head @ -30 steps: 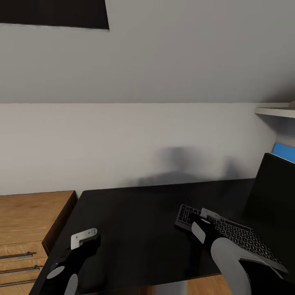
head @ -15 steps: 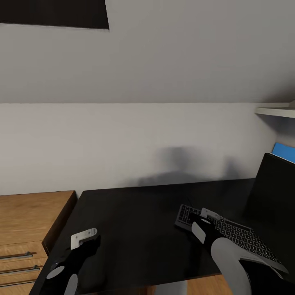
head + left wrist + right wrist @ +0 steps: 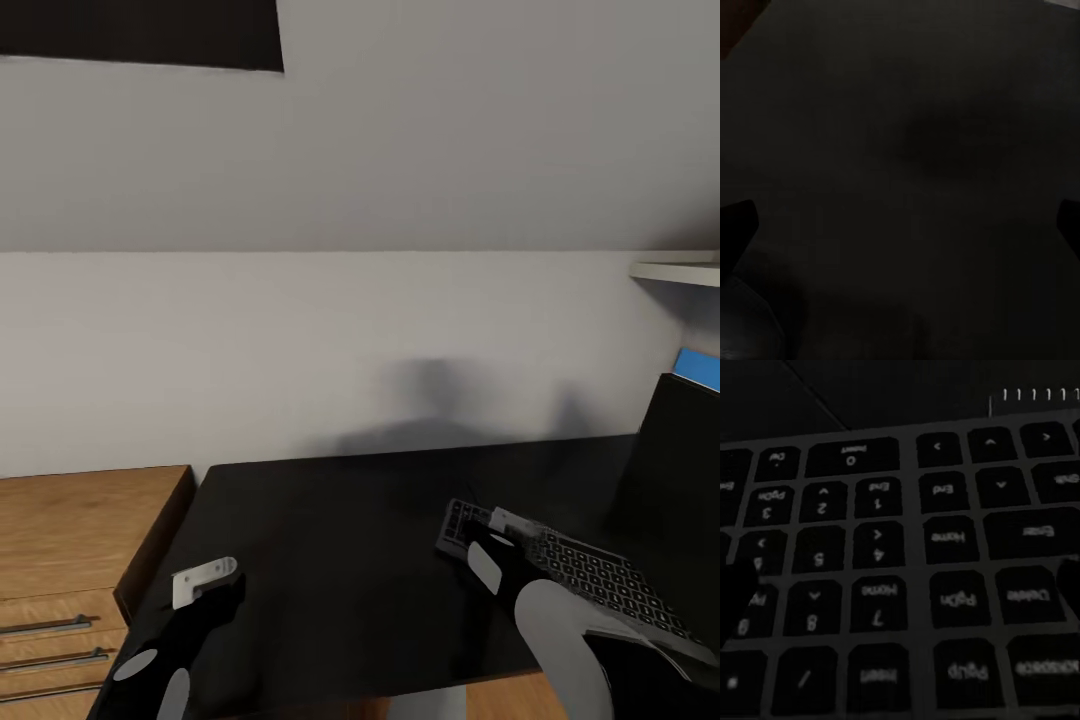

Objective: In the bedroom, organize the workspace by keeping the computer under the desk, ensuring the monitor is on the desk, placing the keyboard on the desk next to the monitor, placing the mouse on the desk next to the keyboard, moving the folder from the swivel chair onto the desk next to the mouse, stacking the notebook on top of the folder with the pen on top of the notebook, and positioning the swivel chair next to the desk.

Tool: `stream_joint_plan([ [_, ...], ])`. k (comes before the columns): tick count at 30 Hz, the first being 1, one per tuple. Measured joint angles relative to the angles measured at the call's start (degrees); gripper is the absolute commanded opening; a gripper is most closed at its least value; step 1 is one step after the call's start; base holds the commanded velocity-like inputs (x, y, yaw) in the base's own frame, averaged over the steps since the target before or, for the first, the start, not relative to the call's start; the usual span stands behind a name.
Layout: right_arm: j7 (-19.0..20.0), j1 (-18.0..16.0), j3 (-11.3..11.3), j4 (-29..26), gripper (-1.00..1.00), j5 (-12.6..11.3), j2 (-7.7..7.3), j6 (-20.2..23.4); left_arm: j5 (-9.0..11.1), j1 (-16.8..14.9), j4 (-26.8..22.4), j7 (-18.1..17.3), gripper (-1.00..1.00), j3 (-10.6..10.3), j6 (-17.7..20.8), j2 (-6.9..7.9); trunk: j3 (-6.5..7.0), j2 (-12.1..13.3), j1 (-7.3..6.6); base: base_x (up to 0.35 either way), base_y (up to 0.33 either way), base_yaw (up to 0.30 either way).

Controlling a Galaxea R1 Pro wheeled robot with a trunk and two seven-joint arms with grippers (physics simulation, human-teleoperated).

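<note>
The black desk [image 3: 330, 560] fills the lower middle of the head view. On its right part lies the black keyboard [image 3: 590, 575], flat, beside the dark monitor [image 3: 680, 470] at the right edge. My right gripper [image 3: 495, 535] hovers open just over the keyboard's left end. The right wrist view shows the keyboard's keys [image 3: 900, 555] close up, with dark fingertips [image 3: 735, 585] at the sides. Over the desk's front left, my left gripper [image 3: 205, 585] is open and empty. In the left wrist view, bare black desk top [image 3: 900, 150] lies between its spread fingertips [image 3: 735, 225].
A light wooden drawer unit [image 3: 70, 540] stands against the desk's left end. The white wall runs behind the desk. A white shelf [image 3: 675, 270] juts out at the upper right, and a blue panel [image 3: 700, 368] shows behind the monitor.
The whole head picture has shifted slightly to the right, so the camera moved. Both arms keep the same pose in the view, and the keyboard lies as before.
</note>
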Motion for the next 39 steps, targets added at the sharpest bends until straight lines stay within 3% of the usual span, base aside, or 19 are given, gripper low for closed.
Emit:
stream_joint_plan([
  [39,0.1,0.0,0.1,0.0,1.0,0.1,0.05,0.0,0.0,0.0,0.0,0.0,1.0,-0.2,0.0,-0.08,0.0,0.0,0.0,-0.018,0.043,0.0],
])
